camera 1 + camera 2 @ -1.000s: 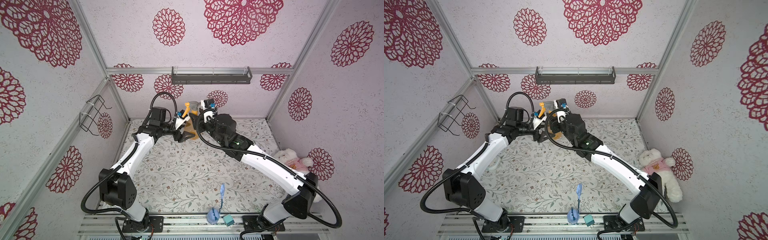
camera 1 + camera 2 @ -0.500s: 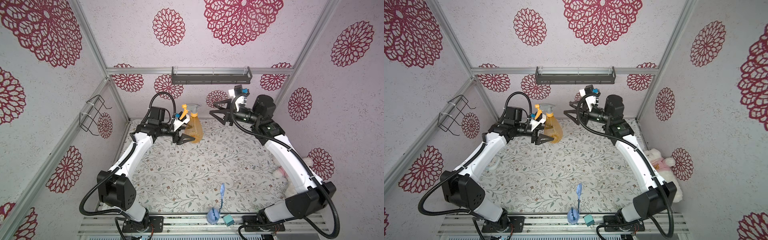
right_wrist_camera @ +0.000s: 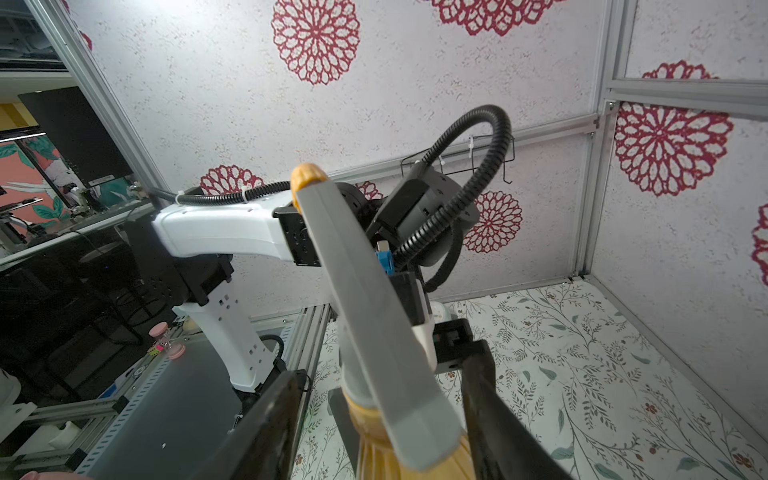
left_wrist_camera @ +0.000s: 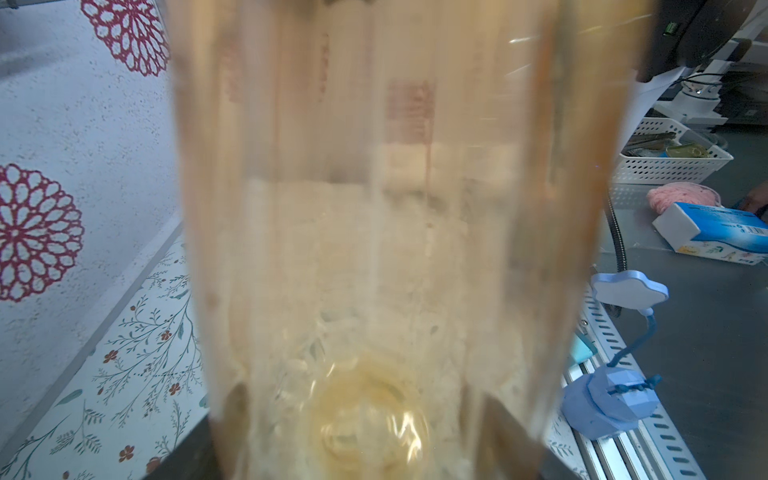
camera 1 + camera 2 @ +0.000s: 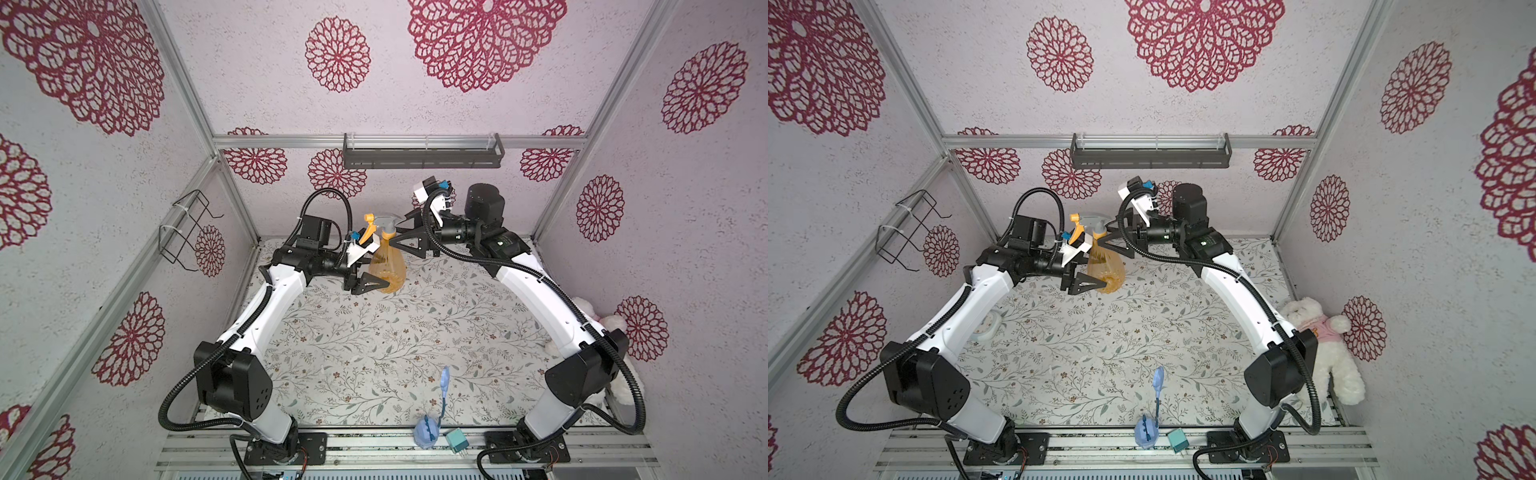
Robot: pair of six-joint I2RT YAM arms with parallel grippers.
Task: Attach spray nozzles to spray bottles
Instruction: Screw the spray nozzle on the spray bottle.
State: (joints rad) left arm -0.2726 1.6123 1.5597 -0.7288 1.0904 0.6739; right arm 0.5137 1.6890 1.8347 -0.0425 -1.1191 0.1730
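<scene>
Left wrist cam is basically all spray bottle (image 4: 374,249), blurry, top and bottom cropped off. In a top view the plush bear (image 5: 610,321) hides mostly behind the right arm (image 5: 540,291).

The translucent orange spray bottle (image 4: 374,208) fills the view, blurred, gripped near its base between the dark fingers (image 4: 505,432) of the left hand (image 4: 353,444). On one side of the bottle lie the flowered worktop (image 4: 137,374) and patterned wall (image 4: 75,116); on its other side, a pale blue stemmed object (image 4: 611,399), a white basket (image 4: 665,170) and a box (image 4: 706,232).
</scene>
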